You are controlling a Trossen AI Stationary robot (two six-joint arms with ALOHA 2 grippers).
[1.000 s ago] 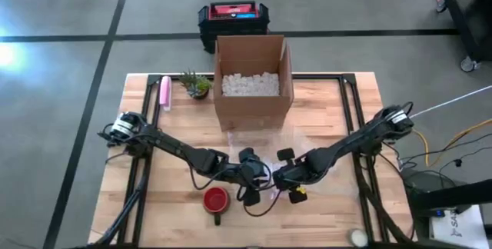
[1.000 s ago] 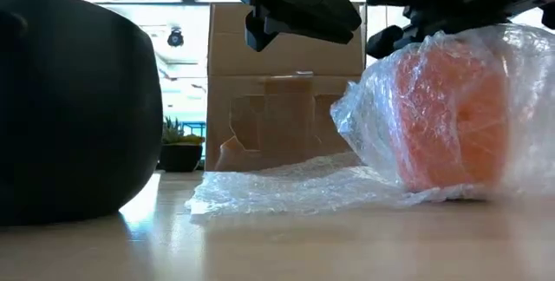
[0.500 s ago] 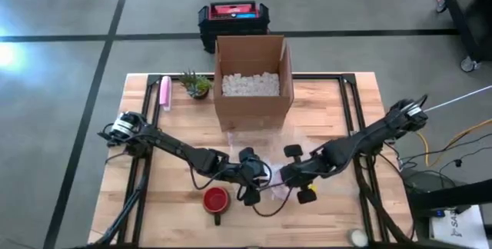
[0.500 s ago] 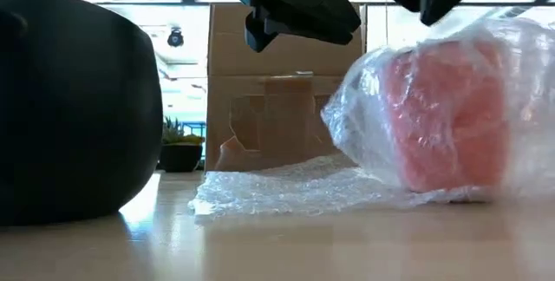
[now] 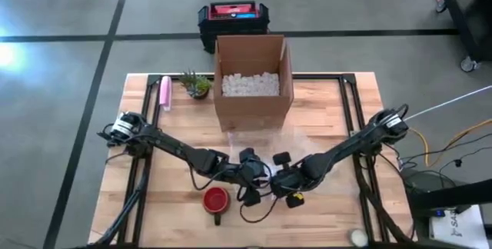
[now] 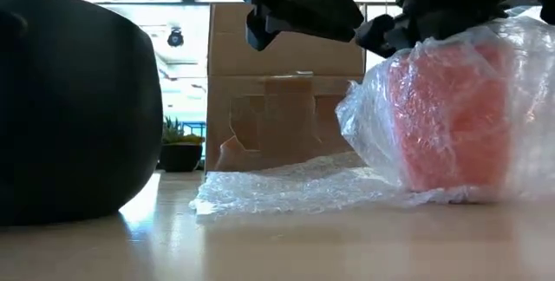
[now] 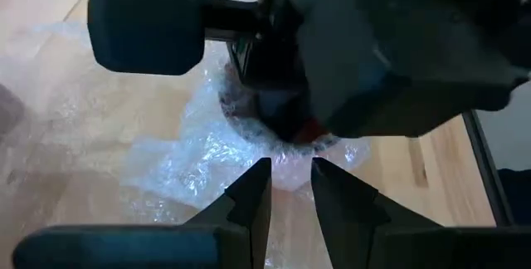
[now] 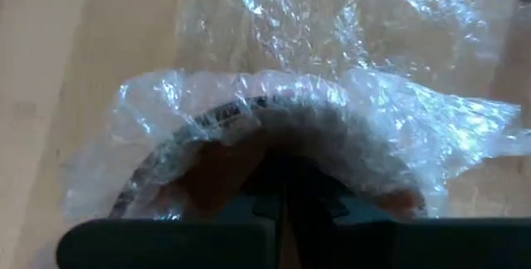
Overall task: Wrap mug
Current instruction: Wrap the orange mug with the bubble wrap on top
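Red mug [image 6: 451,120] lies mid-table, near front, swathed in bubble wrap [image 6: 286,190]. Right gripper [image 8: 282,207] above it, jaws pressed together; left gripper [image 7: 290,188] beside, jaws nearly together. Advice: press loose flap down tight, avoid rolling mug

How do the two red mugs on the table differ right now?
The wrapped mug is covered in bubble wrap, under the right gripper; the bare mug has none. The wrapped mug sits between both grippers; the bare mug stands apart near the table front edge, beside the left gripper. Both are red.
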